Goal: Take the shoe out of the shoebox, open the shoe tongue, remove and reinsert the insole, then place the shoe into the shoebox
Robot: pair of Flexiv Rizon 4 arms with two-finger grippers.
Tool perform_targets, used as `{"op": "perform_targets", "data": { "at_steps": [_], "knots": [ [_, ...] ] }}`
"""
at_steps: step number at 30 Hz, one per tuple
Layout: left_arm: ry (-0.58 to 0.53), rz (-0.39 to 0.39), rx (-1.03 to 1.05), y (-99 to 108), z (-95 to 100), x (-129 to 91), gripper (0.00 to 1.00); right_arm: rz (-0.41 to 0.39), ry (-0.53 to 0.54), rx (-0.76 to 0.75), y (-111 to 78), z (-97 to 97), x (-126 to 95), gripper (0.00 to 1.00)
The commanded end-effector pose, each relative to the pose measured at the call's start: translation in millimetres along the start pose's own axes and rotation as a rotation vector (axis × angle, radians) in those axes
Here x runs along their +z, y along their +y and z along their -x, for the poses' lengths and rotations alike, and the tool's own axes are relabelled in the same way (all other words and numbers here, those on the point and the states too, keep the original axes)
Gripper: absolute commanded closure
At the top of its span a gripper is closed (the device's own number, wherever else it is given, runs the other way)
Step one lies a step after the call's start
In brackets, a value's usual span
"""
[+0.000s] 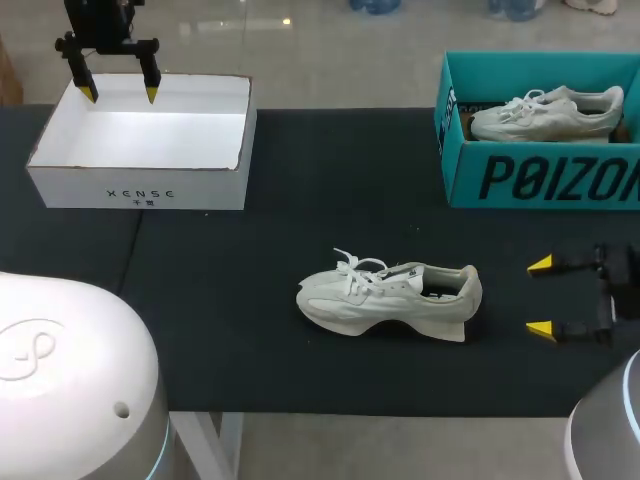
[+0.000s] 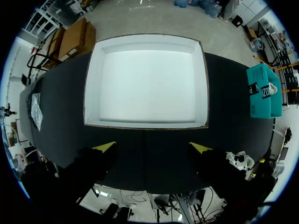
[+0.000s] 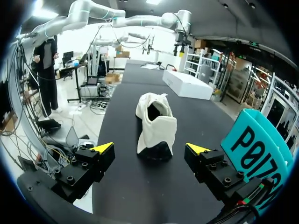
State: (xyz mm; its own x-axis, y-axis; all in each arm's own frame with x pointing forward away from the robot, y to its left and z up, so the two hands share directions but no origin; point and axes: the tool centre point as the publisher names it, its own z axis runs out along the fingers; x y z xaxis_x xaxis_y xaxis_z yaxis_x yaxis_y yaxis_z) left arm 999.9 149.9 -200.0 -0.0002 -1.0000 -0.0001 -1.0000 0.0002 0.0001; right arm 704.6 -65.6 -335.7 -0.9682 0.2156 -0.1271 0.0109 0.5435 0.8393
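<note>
Across our table from nine o'clock to three: our left gripper (image 1: 119,93) hangs at the far edge of the open white shoebox (image 1: 140,185), which sits at the table's ten o'clock. Its yellow-tipped fingers are spread wide and hold nothing. In its wrist view the gripper (image 2: 153,147) has the white shoebox (image 2: 149,84) ahead of it, the bare interior showing. On the black table top (image 1: 250,370), just past centre toward four o'clock, the white sneaker (image 1: 385,300) stands on its sole outside either box, with its toe to nine o'clock, heel to three and laces loose. At two o'clock a teal shoebox (image 1: 540,175) holds a second sneaker (image 1: 545,115). At three o'clock our right gripper (image 1: 540,296) sits near the sneaker's heel but clear of it, fingers wide and empty. In the right wrist view the gripper (image 3: 152,148) has the sneaker (image 3: 154,119) straight ahead, heel toward it, with the teal shoebox (image 3: 254,144) beside it.
</note>
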Motion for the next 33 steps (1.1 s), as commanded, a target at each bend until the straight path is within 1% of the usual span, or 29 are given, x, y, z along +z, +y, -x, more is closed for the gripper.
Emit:
{"op": "perform_targets", "data": {
  "at_steps": [1,3,6,9,15,21,29,33],
  "knots": [
    [0.000,0.000,0.000,0,0.0,0,0.00,-0.004,0.024,0.029,-13.3,10.6,6,0.00],
    [0.000,0.000,0.000,0,0.0,0,0.00,0.031,0.019,0.039,-20.8,10.3,4,0.00],
    [0.000,0.000,0.000,0,0.0,0,0.00,0.042,0.035,0.053,-27.6,11.2,4,0.00],
    [0.000,0.000,0.000,0,0.0,0,0.00,0.037,0.038,0.059,-28.6,10.9,6,0.00],
    [0.000,0.000,0.000,0,0.0,0,0.00,0.086,0.052,0.013,-30.2,11.9,27,0.00],
    [0.000,0.000,0.000,0,0.0,0,0.00,0.106,0.069,-0.021,-30.4,18.5,48,0.00],
    [0.000,0.000,0.000,0,0.0,0,0.00,0.139,0.059,-0.029,-36.6,26.9,62,0.00],
    [0.000,0.000,0.000,0,0.0,0,0.00,0.158,0.071,-0.029,-40.9,32.3,73,0.00]
  ]
}}
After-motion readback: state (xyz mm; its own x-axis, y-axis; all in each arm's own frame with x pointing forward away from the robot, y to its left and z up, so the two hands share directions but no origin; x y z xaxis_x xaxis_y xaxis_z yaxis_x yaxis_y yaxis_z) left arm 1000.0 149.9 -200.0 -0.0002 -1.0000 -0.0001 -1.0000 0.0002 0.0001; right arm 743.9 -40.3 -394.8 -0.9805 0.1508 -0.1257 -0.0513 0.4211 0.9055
